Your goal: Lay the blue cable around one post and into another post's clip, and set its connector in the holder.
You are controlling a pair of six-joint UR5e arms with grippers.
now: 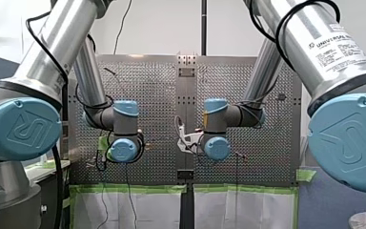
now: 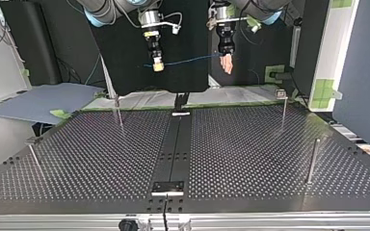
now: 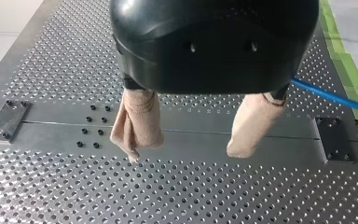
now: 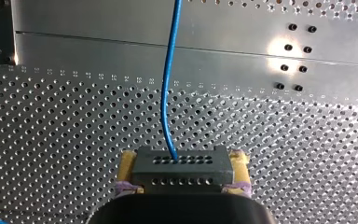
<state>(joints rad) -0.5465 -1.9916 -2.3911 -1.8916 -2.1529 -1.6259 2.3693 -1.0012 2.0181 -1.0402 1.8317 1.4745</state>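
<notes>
Between the yellow pads of my right gripper (image 4: pixel 182 179) sits a black connector block (image 4: pixel 182 167), gripped and held above the perforated table (image 4: pixel 65 140). The blue cable (image 4: pixel 168 93) leaves the block's top and runs ahead over the table. In the top view the cable (image 2: pixel 188 60) hangs in the air between my right gripper (image 2: pixel 158 66) and my left gripper (image 2: pixel 226 66). My left gripper (image 3: pixel 186 151) is open, its beige padded fingers (image 3: pixel 137 126) wide apart with nothing between them. The cable (image 3: pixel 331 95) passes just behind one of these fingers.
Thin upright posts (image 2: pixel 119 111) (image 2: pixel 283 107) (image 2: pixel 313 161) (image 2: pixel 33 155) stand on the table. A dark plate (image 2: pixel 168 187) lies on the centre strip near the top view's front edge, another small one (image 2: pixel 180 113) at its far end. Green tape (image 1: pixel 133 188) edges the table.
</notes>
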